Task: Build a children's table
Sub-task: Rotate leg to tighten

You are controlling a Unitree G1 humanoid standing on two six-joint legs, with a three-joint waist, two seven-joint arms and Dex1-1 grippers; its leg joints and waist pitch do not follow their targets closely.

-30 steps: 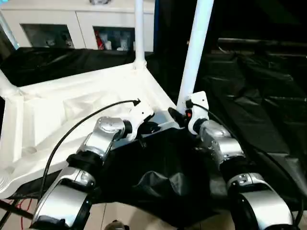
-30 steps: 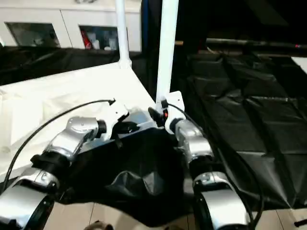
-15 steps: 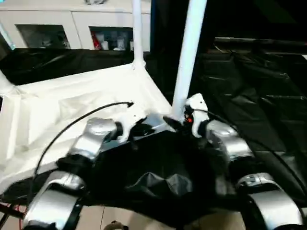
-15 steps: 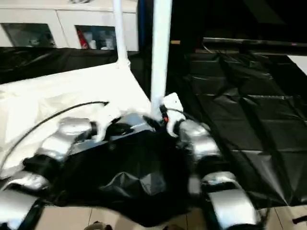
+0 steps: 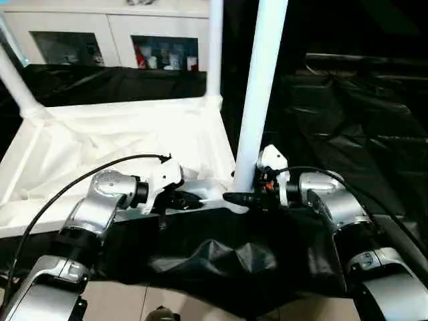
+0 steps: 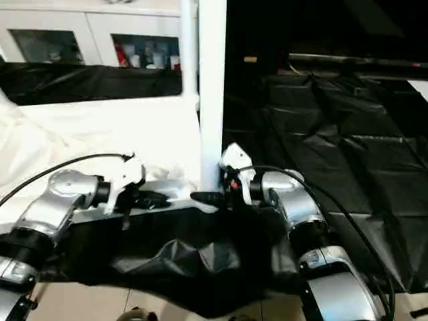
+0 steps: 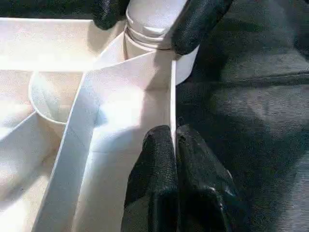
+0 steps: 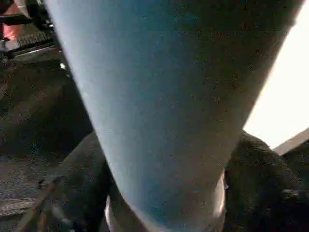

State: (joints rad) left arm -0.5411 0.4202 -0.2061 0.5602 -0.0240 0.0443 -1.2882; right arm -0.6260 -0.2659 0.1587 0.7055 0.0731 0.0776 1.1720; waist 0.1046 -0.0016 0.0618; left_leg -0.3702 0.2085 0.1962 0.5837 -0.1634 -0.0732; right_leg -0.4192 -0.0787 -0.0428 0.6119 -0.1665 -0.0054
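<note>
Right hand has its two black fingers spread around the foot of the near white tapered tube leg, one finger on each side of the tube where it enters the rounded corner socket; the left wrist view shows both fingertips pressed against the tube just above the socket rim. That leg stands upright, rising straight above the hand and out of the top of the head views. Left hand, level with the right hand and pointing toward it, is pinched closed on the thin upright side wall of the upside-down white plastic table top, near that same corner. The top lies with its ribbed underside facing up, beyond and to the left of both hands, resting on a black plastic sheet that spreads well to the right. Two further white legs stand in the far corners. Behind them stands a white cabinet with glass doors.
</note>
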